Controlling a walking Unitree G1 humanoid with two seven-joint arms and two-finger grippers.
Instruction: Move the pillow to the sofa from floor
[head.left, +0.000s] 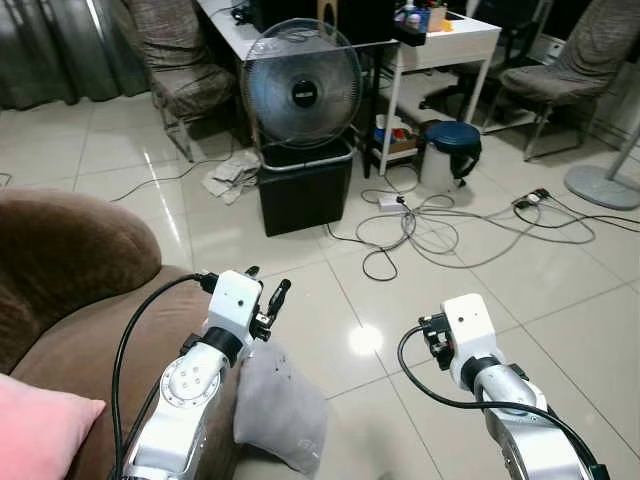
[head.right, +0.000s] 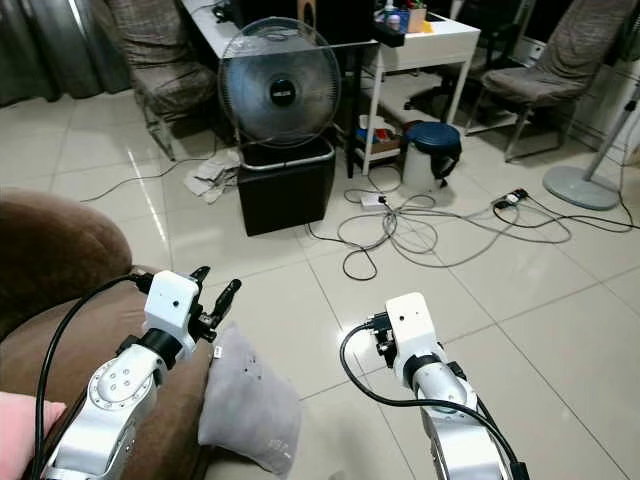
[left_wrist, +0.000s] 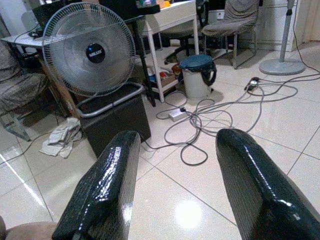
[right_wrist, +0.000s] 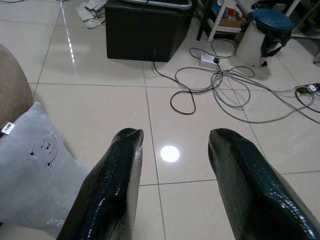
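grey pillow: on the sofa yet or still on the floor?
On the floor: the grey pillow stands on the tiles, leaning against the brown sofa front.

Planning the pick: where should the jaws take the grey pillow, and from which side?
Grip the grey pillow at its upper corner, coming from above on its open floor side. It stands on edge, leaning against the brown sofa, so the sofa side is blocked and the top edge is free. The left gripper, jaws open, is closest; the right gripper is also open.
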